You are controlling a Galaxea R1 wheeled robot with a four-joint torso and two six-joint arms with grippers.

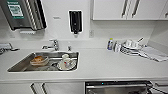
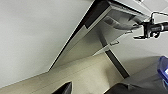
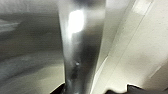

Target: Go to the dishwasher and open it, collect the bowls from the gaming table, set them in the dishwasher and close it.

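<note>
Nearest in the head view, low and right: dishwasher point(image 1: 116, 87), top edge tipped out from under the white counter point(image 1: 100, 65), right arm reaching in at its right corner. Farther left, sink point(image 1: 45, 61) with a plate and cup point(image 1: 66, 62) and a brownish dish point(image 1: 39, 60); tap point(image 1: 53, 45) behind. Far right, stacked dishes point(image 1: 131, 47), small bottle point(image 1: 110, 43). On the wall, black dispenser point(image 1: 75, 22). Left wrist view: cabinet fronts from below, dishwasher door ajar, right gripper point(image 2: 146, 30) at its upper edge; jaws' spread cannot be told. Right wrist view: steel handle bar point(image 3: 81, 47) very close, running between dark finger tips; grip unclear.
</note>
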